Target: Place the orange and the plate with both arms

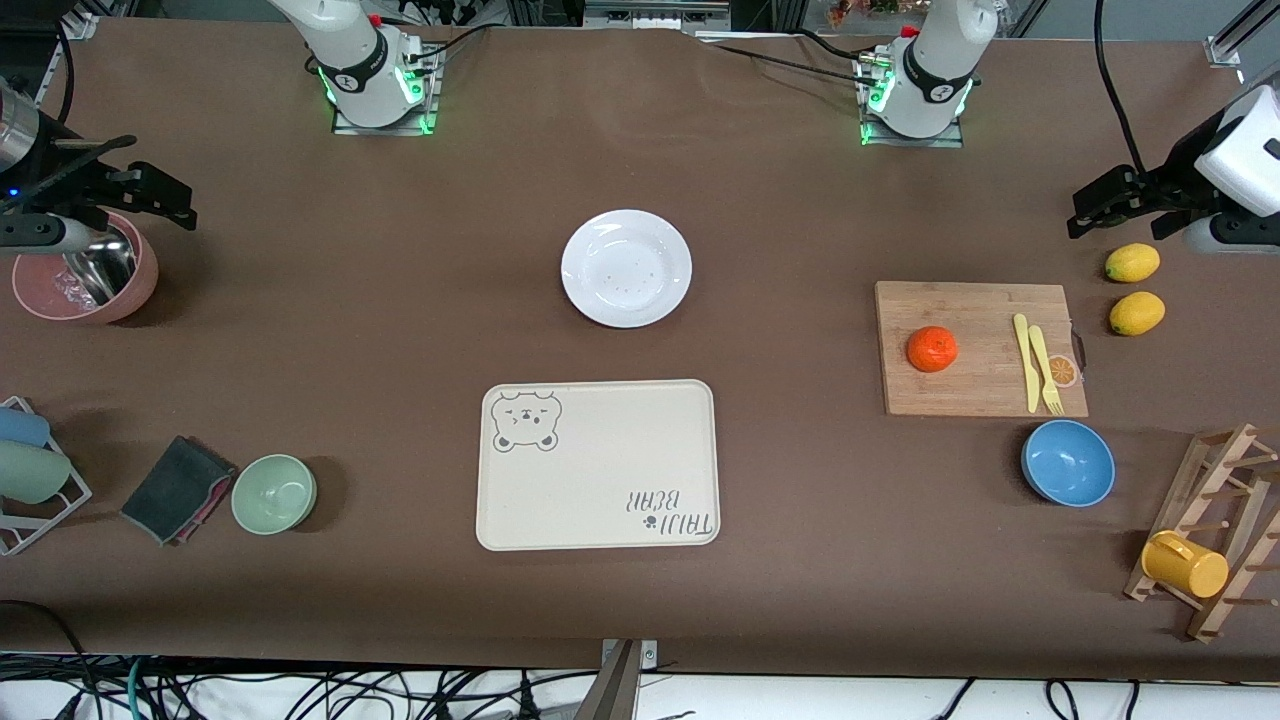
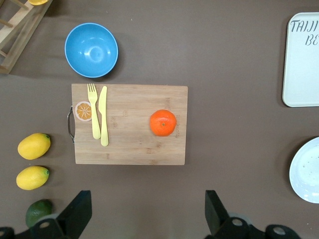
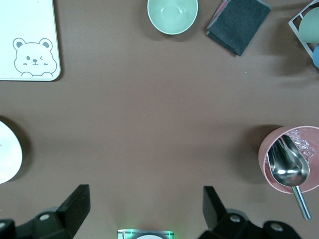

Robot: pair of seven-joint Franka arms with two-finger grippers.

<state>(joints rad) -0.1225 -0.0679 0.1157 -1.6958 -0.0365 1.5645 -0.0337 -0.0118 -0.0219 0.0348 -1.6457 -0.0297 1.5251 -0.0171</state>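
Both grippers hang wide open and empty, up in the air at the two ends of the table. Left gripper [image 1: 1125,205]: black fingers spread, over bare brown cloth beside the two yellow lemons [image 1: 1133,263]. From it, going toward the table's middle: a rectangular bamboo cutting board [image 1: 960,390], and on the board the small round bright orange [image 1: 932,349], sitting alone, well apart from the yellow plastic knife and fork [image 1: 1038,362] at the board's handle end. Left wrist view puts the orange [image 2: 163,122] ahead of the spread fingers [image 2: 75,211], clear on all sides.

Right gripper [image 1: 135,195]: fingers apart, nothing held, over the pink bowl with a metal scoop [image 1: 85,275]. The round glossy white plate [image 1: 626,268] lies flat mid-table, farther from the front camera than the cream bear-print tray [image 1: 597,465]; only its edge shows in the right wrist view.

Judgement: orange is nearer the left arm. The plate sits between both bases, reachable by the right arm. Round fruit, no long axis; any approach angle serves.
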